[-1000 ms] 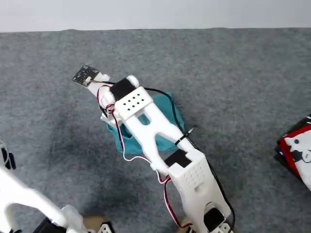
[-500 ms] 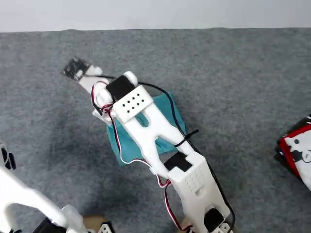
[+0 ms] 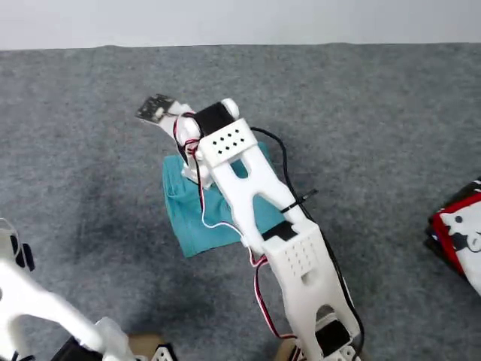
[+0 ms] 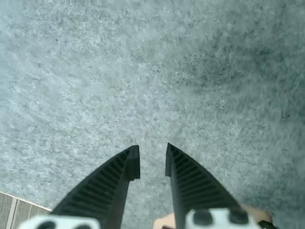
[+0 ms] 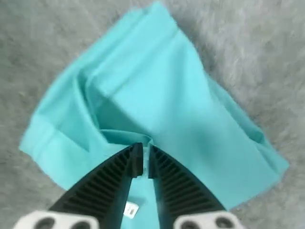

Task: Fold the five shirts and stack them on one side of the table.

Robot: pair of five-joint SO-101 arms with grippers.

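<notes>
Since my right claw [image 5: 143,153] is pinched shut on a fold near the middle of the teal shirt [image 5: 162,86], I think the job now is to pull that fold over neatly. The shirt lies half folded and a bit crumpled near the middle of the grey table [image 3: 376,113], under my right arm. I should lift the fold only a little, so the layers below do not slide. Then I should lay it flat and straight before letting go. My left claw [image 4: 152,162] hangs a little open over bare table, holding nothing; it could press down the far edge. A red and white cloth [image 3: 460,239] sits well apart at the table's edge, maybe the pile.
</notes>
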